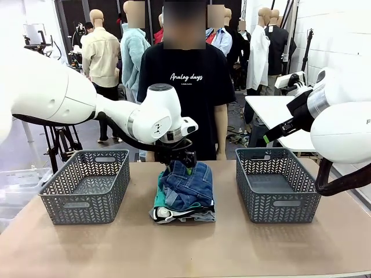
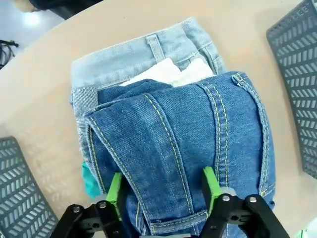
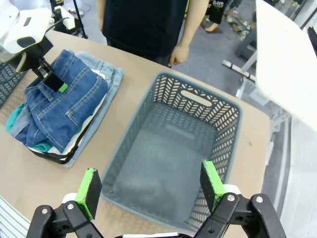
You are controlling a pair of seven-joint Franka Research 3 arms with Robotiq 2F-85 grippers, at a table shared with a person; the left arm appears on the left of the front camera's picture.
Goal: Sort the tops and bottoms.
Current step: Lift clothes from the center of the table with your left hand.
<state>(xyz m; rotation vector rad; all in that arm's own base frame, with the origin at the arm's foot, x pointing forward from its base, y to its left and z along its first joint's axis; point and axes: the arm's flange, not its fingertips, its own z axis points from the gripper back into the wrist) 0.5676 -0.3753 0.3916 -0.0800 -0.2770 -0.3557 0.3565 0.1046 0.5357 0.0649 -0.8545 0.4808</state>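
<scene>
A stack of folded clothes lies mid-table between two baskets. Dark blue jeans (image 1: pixel 188 188) (image 2: pixel 198 129) (image 3: pixel 64 104) are on top. Under them sit a teal-green shirt (image 1: pixel 159 200) (image 2: pixel 89 178) (image 3: pixel 15 116) and a white shirt with black trim (image 1: pixel 165 213) (image 2: pixel 168 74). Pale light-blue shorts (image 2: pixel 124 59) (image 3: pixel 111 74) lie at the bottom. My left gripper (image 1: pixel 181 159) (image 2: pixel 161 188) is down on the stack's far edge, its jaws wide and straddling a fold of the jeans. My right gripper (image 3: pixel 151 186) hangs open above the right basket, holding nothing.
A grey lattice basket (image 1: pixel 87 185) stands left of the stack and another (image 1: pixel 277 185) (image 3: pixel 198 94) to its right, both with nothing in them. A person in a black T-shirt (image 1: pixel 186 75) stands at the table's far side, close behind the stack. Bare tabletop (image 1: pixel 185 249) runs along the front.
</scene>
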